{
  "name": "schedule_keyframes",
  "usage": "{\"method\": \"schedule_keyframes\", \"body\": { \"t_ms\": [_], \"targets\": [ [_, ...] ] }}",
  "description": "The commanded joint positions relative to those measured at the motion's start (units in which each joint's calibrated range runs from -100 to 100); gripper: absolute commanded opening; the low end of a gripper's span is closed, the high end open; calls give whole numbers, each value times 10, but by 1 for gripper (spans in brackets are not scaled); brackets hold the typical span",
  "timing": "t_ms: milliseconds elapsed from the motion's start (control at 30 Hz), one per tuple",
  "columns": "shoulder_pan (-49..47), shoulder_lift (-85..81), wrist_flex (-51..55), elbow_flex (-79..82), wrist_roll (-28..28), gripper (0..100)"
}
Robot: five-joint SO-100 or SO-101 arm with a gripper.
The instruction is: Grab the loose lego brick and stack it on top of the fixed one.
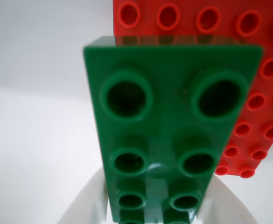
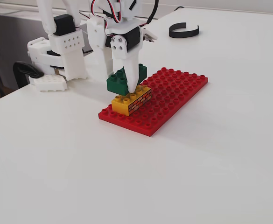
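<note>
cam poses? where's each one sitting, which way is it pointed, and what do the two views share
Wrist view: rides on the end effector, looks along it down onto the studded top of the green brick; white fingers show at the bottom edge, red baseplate behind.
Fixed view: stands off the table, raised, angled down at the arm; shows the end effector, arm and base, and the yellow brick under the green one.
Shared: green brick, red baseplate, end effector.

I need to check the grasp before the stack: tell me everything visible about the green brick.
The green brick is glossy dark green plastic with plain sides and two rows of round hollow studs. The white gripper clamps it, tilted, just above the yellow brick on the red baseplate. Whether it touches the yellow brick cannot be told.
</note>
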Motion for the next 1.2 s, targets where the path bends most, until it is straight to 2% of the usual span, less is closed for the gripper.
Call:
{"method": "schedule_keyframes", "body": {
  "t_ms": [0, 567, 833, 1000, 1167],
  "targets": [
    [3, -22, -15, 2, 3, 5],
    [3, -14, -90, 58, 4, 5],
    [4, -15, -90, 58, 4, 7],
    [4, -15, -87, 58, 4, 24],
    [3, -15, -82, 58, 4, 31]
  ]
}}
